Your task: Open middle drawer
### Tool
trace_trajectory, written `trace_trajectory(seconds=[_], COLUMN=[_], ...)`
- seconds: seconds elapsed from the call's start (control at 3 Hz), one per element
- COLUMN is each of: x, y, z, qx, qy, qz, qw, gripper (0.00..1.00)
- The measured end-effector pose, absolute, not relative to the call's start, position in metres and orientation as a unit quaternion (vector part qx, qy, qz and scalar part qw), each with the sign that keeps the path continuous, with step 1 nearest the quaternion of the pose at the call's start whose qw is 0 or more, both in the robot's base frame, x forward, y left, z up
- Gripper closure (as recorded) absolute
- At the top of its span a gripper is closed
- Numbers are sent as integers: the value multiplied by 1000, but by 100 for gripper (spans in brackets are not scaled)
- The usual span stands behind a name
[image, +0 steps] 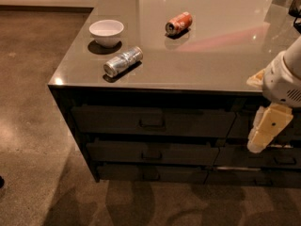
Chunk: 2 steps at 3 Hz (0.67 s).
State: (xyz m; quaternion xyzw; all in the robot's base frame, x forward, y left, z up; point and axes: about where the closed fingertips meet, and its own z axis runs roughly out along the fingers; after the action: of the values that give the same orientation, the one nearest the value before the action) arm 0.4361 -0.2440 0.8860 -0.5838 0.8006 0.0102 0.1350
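Note:
The middle drawer is a wide, low, dark front, second in a stack of three under the grey counter top. It is closed, and its small dark bar handle sits at its centre. The top drawer above it and the bottom drawer below it are also closed. My cream-coloured gripper hangs below the white arm at the right. It is in front of the neighbouring drawer stack, higher than the counter top and well to the right of the middle drawer's handle.
On the counter are a white bowl, a silver can lying on its side and an orange can lying on its side. Narrower drawers are at the right. Brown floor lies to the left and front.

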Motion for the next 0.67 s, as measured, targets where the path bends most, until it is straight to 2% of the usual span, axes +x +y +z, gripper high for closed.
trace_trajectory(seconds=[0.67], x=[394], y=[-250], z=[762], qx=[-598], qy=[782], qz=[63], qw=[166], gripper=[0])
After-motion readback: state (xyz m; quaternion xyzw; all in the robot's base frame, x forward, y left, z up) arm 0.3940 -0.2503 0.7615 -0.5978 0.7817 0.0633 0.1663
